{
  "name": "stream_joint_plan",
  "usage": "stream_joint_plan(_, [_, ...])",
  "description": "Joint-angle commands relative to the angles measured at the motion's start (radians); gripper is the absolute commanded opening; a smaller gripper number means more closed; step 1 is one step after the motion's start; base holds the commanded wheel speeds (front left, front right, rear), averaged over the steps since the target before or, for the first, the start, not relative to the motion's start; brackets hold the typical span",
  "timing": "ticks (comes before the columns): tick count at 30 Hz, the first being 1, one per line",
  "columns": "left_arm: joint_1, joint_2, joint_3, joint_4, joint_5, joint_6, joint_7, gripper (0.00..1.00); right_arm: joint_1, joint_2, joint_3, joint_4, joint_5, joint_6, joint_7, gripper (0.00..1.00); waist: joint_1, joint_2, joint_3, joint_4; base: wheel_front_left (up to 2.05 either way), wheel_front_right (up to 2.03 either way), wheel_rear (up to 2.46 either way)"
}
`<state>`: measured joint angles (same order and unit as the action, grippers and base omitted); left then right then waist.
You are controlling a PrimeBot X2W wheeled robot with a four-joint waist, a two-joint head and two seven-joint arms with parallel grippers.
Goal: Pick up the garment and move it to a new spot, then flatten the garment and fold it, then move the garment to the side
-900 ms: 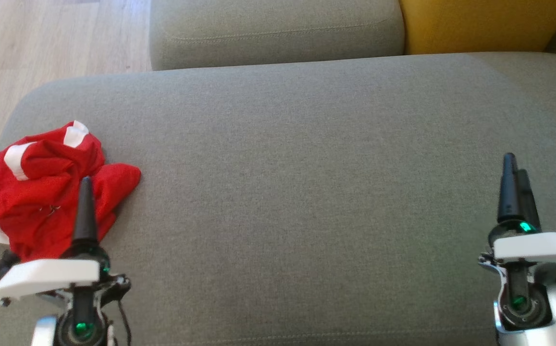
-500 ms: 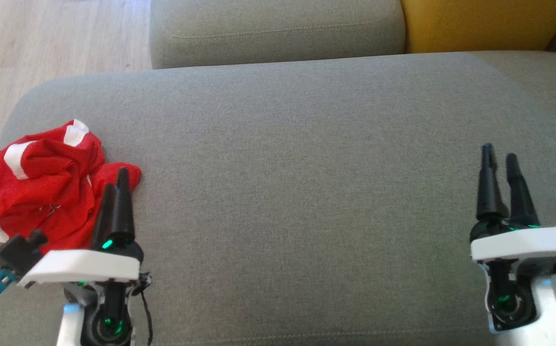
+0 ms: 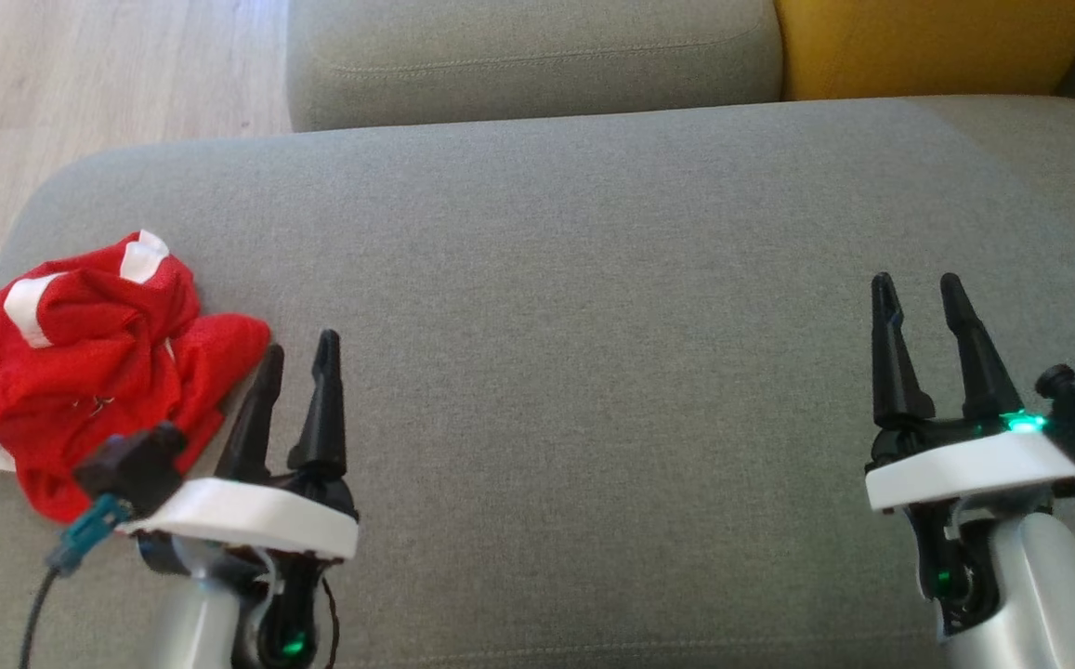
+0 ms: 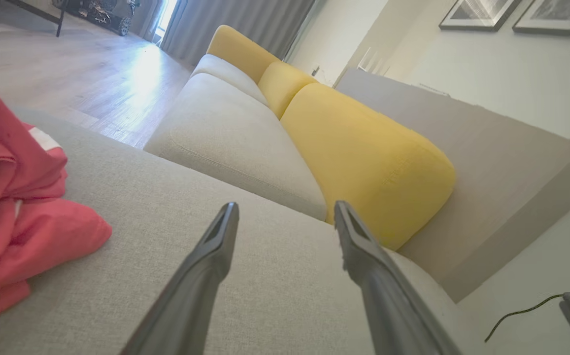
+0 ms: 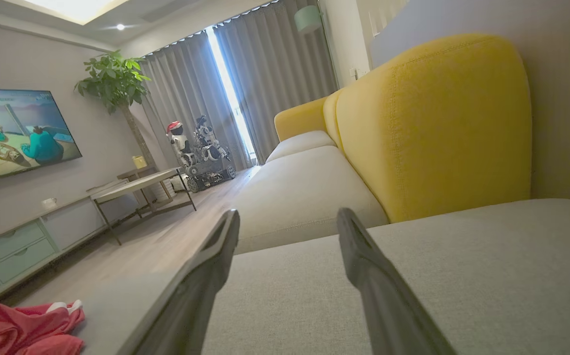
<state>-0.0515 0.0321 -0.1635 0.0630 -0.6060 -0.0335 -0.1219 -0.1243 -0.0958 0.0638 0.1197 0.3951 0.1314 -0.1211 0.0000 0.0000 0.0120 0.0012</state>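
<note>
A crumpled red garment (image 3: 82,358) with white trim lies at the left end of the grey sofa seat (image 3: 593,307). It also shows at the left of the left wrist view (image 4: 14,212) and at the bottom left of the right wrist view (image 5: 23,333). My left gripper (image 3: 300,344) hovers open just right of the garment, not touching it, with nothing between its fingers (image 4: 216,246). My right gripper (image 3: 918,283) stands open over the seat's right side, far from the garment, and holds nothing.
Yellow back cushions (image 4: 363,153) and a second grey seat cushion (image 3: 537,56) lie behind the seat. Wooden floor (image 3: 82,84) runs past the seat's left edge. Across the room stand a TV console, a table (image 5: 137,190) and another robot (image 5: 196,148).
Both grippers have turned so their two fingers now show spread apart. The left gripper has moved right, off the garment; the right gripper has shifted left. The garment has not moved.
</note>
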Motion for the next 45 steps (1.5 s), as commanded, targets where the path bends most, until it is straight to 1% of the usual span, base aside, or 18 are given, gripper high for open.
stream_joint_plan(1, [-0.065,0.013,0.008,-0.031,0.045,0.011,-0.016,1.0,-0.049,-0.009,0.021,-0.031,-0.042,0.0,-0.015,1.0,0.0,0.0,-0.001,-0.002,0.0,0.0,0.0])
stream_joint_plan(8, [-0.072,0.03,-0.041,-0.029,0.176,0.048,-0.036,1.0,-0.052,0.012,0.005,-0.012,-0.154,-0.001,-0.036,1.0,0.0,0.0,0.0,-0.009,0.0,0.0,0.0])
stream_joint_plan(15, [-0.082,0.06,-0.09,-0.015,0.285,0.109,-0.057,1.0,-0.061,0.021,0.022,0.024,-0.271,-0.001,-0.054,1.0,0.0,0.0,0.0,-0.011,0.0,0.0,0.0])
stream_joint_plan(19, [-0.086,0.069,-0.108,0.012,0.328,0.145,-0.068,1.0,-0.067,0.026,0.025,0.035,-0.336,-0.001,-0.066,1.0,0.0,0.0,0.0,-0.011,0.0,0.0,0.0])
stream_joint_plan(23, [-0.096,0.076,-0.129,0.016,0.37,0.169,-0.08,1.0,-0.074,0.027,0.036,0.039,-0.399,-0.001,-0.079,1.0,0.0,0.0,0.001,-0.011,0.0,0.0,0.0])
stream_joint_plan(26, [-0.099,0.07,-0.134,0.002,0.378,0.181,-0.089,1.0,-0.079,0.029,0.026,0.032,-0.465,-0.001,-0.088,1.0,0.0,0.0,0.001,-0.012,0.0,0.0,0.0])
stream_joint_plan(29, [-0.102,0.072,-0.143,-0.004,0.414,0.19,-0.098,1.0,-0.084,0.034,0.022,0.023,-0.51,-0.001,-0.097,1.0,0.0,0.0,0.001,-0.011,0.0,0.0,0.0])
stream_joint_plan(33, [-0.103,0.066,-0.147,-0.008,0.44,0.205,-0.106,1.0,-0.087,0.039,0.023,0.018,-0.536,-0.001,-0.106,1.0,0.0,0.0,0.0,-0.01,0.0,0.0,0.0])
stream_joint_plan(35, [-0.095,0.048,-0.123,-0.018,0.401,0.203,-0.112,1.0,-0.087,0.042,0.018,0.022,-0.522,-0.001,-0.112,1.0,0.0,0.0,-0.001,-0.008,0.0,0.0,0.0])
stream_joint_plan(39, [-0.082,0.029,-0.083,-0.017,0.369,0.167,-0.124,1.0,-0.087,0.045,0.026,0.04,-0.446,-0.001,-0.118,1.0,0.0,0.0,-0.004,-0.004,0.0,0.0,0.0])
stream_joint_plan(42, [-0.07,0.021,-0.044,-0.01,0.322,0.139,-0.133,1.0,-0.086,0.045,0.035,0.045,-0.38,-0.001,-0.107,1.0,0.0,0.0,-0.008,-0.001,0.0,0.0,0.0])
stream_joint_plan(45, [-0.067,0.019,-0.043,0.016,0.323,0.117,-0.14,1.0,-0.086,0.045,0.037,0.047,-0.329,-0.001,-0.092,1.0,0.0,0.0,-0.011,0.001,0.0,0.0,0.0])
